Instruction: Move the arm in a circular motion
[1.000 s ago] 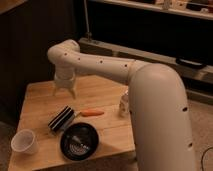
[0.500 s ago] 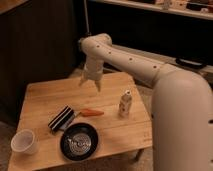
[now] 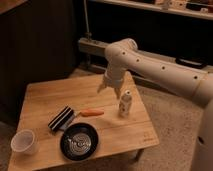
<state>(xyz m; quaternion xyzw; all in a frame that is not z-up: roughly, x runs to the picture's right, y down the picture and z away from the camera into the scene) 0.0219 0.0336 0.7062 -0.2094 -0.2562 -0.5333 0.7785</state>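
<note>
The arm (image 3: 160,70) is cream-white and thick, with small dark holes. It reaches in from the right, bends at a rounded elbow (image 3: 121,51) and points down. Its pale gripper (image 3: 109,89) hangs above the back right part of the wooden table (image 3: 50,95), a little left of a small white bottle (image 3: 125,103). The fingers stand apart, open, with nothing between them.
On the table lie an orange carrot (image 3: 92,112), a black ribbed brush-like object (image 3: 61,119), a black round dish (image 3: 79,141) and a white cup (image 3: 24,142). A dark cabinet (image 3: 35,45) stands behind on the left, and low shelving (image 3: 150,30) along the back.
The arm has swung steadily to the right. Its gripper went from above the table's back left, past the middle, to the back right by the bottle. Objects on the table stayed put.
</note>
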